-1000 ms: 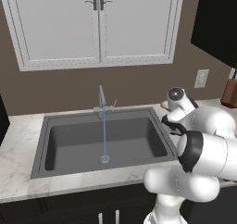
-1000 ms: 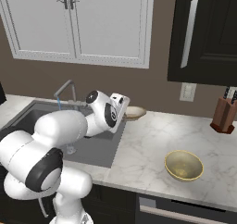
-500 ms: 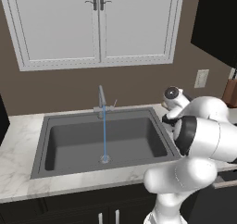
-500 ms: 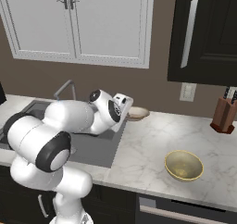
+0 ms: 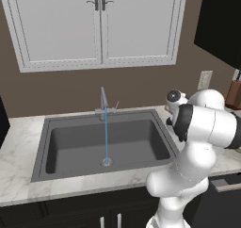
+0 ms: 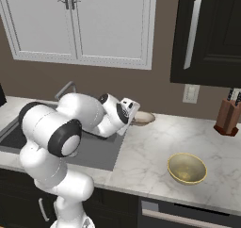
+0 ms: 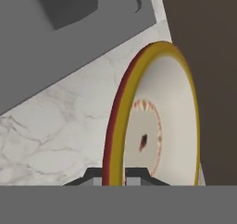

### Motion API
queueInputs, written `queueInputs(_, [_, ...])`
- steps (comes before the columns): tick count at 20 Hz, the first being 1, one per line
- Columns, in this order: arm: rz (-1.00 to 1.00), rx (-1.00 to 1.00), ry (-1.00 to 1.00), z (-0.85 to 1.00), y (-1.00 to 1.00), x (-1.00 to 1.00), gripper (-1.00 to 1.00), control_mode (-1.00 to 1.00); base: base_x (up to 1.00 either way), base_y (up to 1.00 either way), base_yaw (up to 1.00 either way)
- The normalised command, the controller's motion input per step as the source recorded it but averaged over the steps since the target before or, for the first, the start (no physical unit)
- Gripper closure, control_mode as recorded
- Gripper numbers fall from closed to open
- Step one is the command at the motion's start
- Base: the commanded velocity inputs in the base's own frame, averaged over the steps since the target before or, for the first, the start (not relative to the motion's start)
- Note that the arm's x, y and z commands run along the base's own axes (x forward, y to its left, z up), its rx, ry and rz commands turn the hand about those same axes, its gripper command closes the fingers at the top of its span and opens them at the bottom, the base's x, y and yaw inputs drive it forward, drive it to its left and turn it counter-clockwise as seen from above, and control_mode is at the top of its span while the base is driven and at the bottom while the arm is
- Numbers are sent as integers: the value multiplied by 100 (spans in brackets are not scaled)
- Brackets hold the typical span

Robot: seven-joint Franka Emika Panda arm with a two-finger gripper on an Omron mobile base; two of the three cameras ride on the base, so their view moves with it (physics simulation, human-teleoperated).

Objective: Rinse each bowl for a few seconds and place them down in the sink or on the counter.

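We have our claw (image 7: pixel 113 176) clamped on the rim of the tan bowl (image 7: pixel 157 121) beside the sink (image 5: pixel 108 144). Water runs from the faucet (image 5: pixel 103 102), so rinsing looks about to begin. The yellow bowl (image 6: pixel 187 168) waits on the counter (image 6: pixel 150 161), untouched.

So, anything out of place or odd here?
One thing: the faucet runs into the sink with no bowl under it. The gripper is shut on the tan bowl's rim over the counter; the yellow bowl sits upright there.
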Motion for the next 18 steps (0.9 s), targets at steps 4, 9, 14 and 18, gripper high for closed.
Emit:
queueInputs(4, [-2,6,5,-20,-11,26,100,-100,0,0,0])
queueInputs(9, [-1,5,5,-21,-7,27,100,-100,0,0,0])
queueInputs(14, [0,3,2,-20,-10,28,100,-100,0,0,0])
queueInputs(18, [2,0,-1,-21,-8,26,100,-100,0,0,0])
